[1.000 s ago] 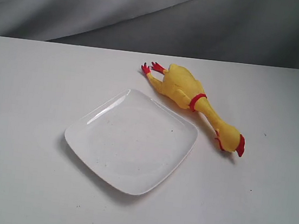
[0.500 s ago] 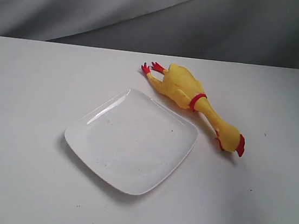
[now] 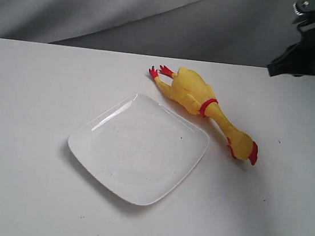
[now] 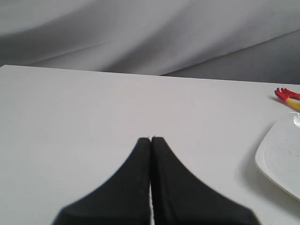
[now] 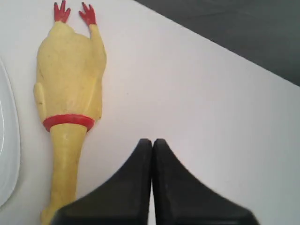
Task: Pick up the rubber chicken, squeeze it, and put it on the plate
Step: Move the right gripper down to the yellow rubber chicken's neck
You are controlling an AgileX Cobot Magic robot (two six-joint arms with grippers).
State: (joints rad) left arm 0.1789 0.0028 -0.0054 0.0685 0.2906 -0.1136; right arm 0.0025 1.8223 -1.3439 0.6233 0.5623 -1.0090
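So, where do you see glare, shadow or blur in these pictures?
Exterior view: glare streaks on the far-left rim of the plate, and a soft shadow along its near edge. Right wrist view: the rubber chicken is fairly clear, but the close jaws of the right gripper have soft edges. Left wrist view: the jaws of the left gripper are blurred likewise.

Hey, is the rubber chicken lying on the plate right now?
No, the rubber chicken lies on the table beside the plate, not on it.
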